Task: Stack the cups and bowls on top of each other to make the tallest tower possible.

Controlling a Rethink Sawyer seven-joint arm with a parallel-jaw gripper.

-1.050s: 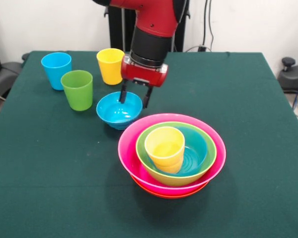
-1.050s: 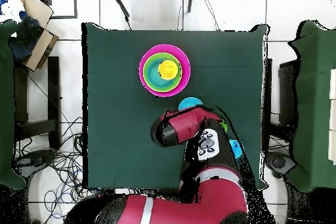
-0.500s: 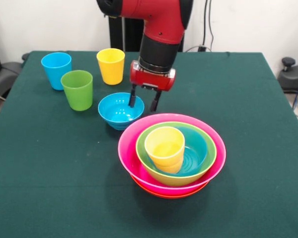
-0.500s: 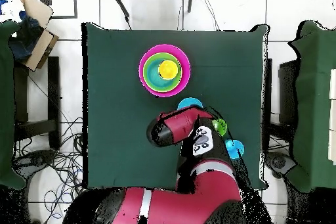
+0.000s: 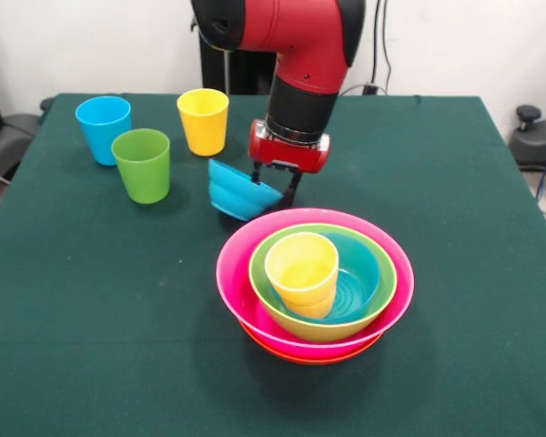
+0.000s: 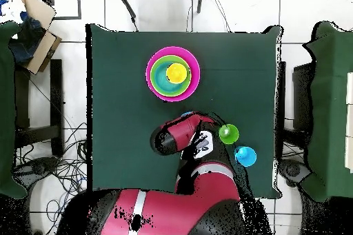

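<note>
Gripping small blue bowl by rim, gripper clamped; bowl tilted, lifted off table, just beside pink bowl.

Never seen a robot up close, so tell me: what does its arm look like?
The arm is thick, rounded and glossy red, with a black cylindrical band above a red block. Two thin dark prongs form the tool beneath. From overhead, a white-and-black patch sits on the arm.

The counter wears matt green cloth. The bowls look like smooth, glossy plastic: the pink bowl, the lime bowl and the tilted blue bowl. The green cup shines likewise. The arm's red shell gleams.
</note>
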